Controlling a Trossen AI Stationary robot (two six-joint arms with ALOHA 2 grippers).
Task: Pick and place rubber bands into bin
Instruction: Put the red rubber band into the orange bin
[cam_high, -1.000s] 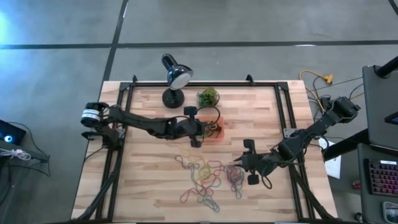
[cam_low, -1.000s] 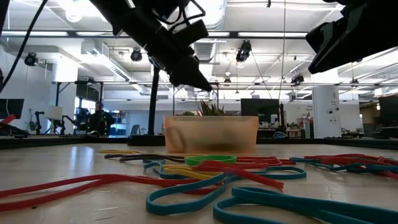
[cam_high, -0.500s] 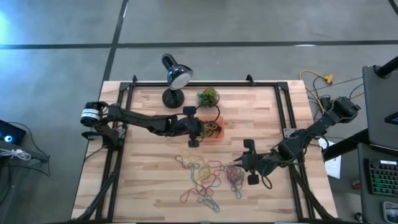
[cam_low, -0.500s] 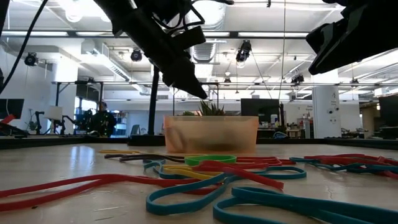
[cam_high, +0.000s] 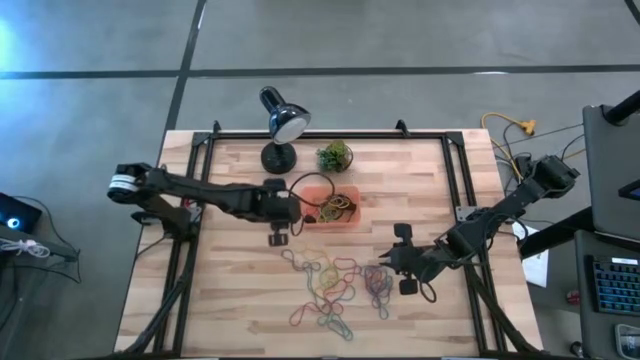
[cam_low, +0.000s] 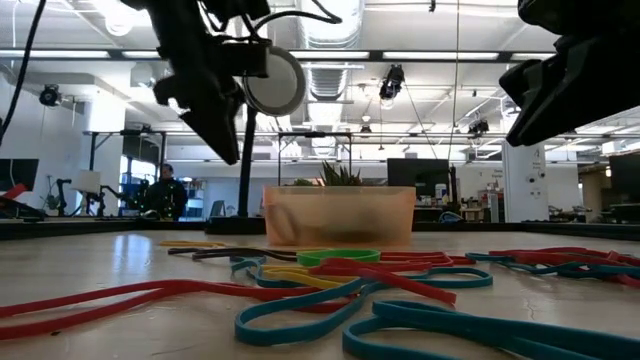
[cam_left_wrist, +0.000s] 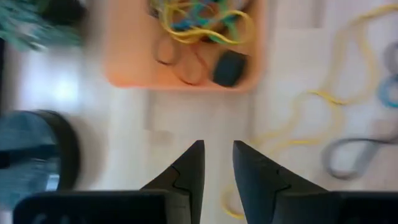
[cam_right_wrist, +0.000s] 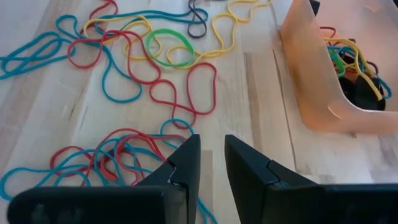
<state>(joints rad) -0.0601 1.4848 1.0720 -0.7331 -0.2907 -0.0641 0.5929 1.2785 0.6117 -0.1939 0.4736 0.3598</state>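
Loose rubber bands (cam_high: 325, 280) in red, yellow, green and blue lie tangled on the wooden table, and show close up in the right wrist view (cam_right_wrist: 143, 68) and the low view (cam_low: 340, 275). The orange translucent bin (cam_high: 310, 224) stands behind them with several bands (cam_left_wrist: 199, 18) inside. My left gripper (cam_high: 297, 211) hangs open just left of the bin, pointing steeply down at bare wood (cam_left_wrist: 217, 149). My right gripper (cam_high: 383, 265) is open, low over the right end of the tangle, with nothing between its fingers (cam_right_wrist: 211, 149).
A black desk lamp (cam_high: 280, 125) and a small green plant ball (cam_high: 334, 155) stand behind the bin. Black frame rails (cam_high: 195, 200) run along the table's left and right sides. A small dark object (cam_left_wrist: 229, 67) lies in the bin.
My left gripper has pulled back from above the bin toward the table's left edge and has tipped to point more steeply down. The bin's contents, partly covered before, now show from above.
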